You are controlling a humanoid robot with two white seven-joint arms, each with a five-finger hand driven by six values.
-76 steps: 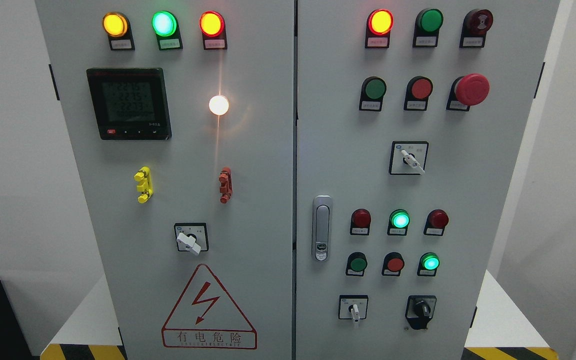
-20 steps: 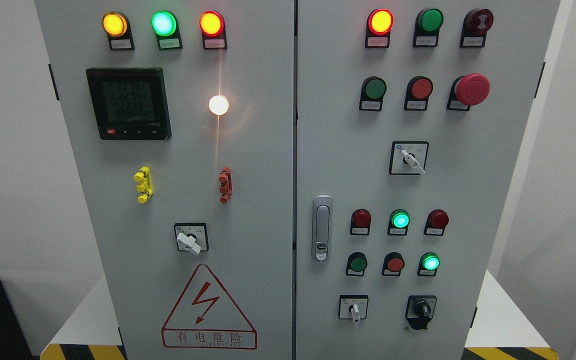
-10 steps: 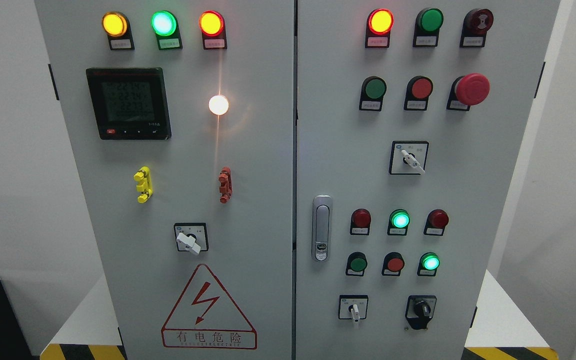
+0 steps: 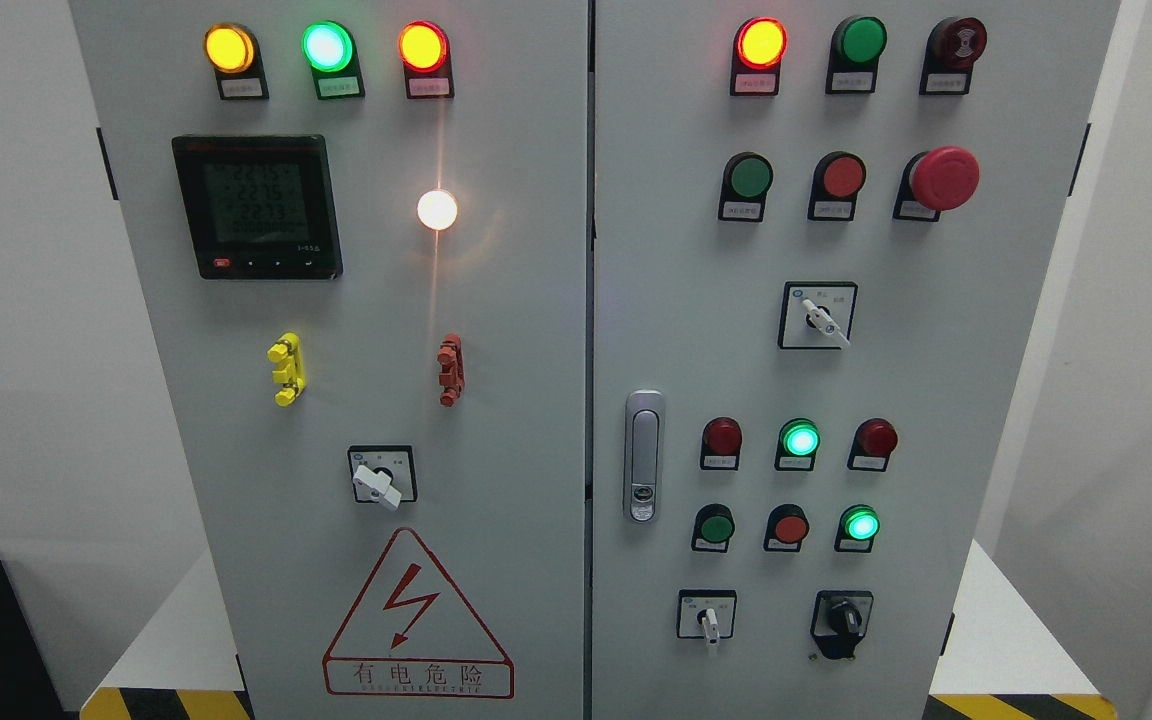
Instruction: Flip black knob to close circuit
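Note:
The black knob (image 4: pixel 844 620) sits at the lower right of the grey cabinet's right door (image 4: pixel 886 380), on a black plate. Its handle points roughly down and slightly left. To its left is a small white-handled selector switch (image 4: pixel 707 617). Neither of my hands nor arms shows in the head view.
The right door carries a silver latch handle (image 4: pixel 644 456), a red mushroom stop button (image 4: pixel 944 179), rows of lit and unlit lamps and buttons, and a white selector (image 4: pixel 820 316). The left door (image 4: pixel 356 400) has a meter (image 4: pixel 258 207), a white selector (image 4: pixel 380 478) and a warning triangle (image 4: pixel 418 620).
Only the digits on the meter display flicker; nothing else has moved.

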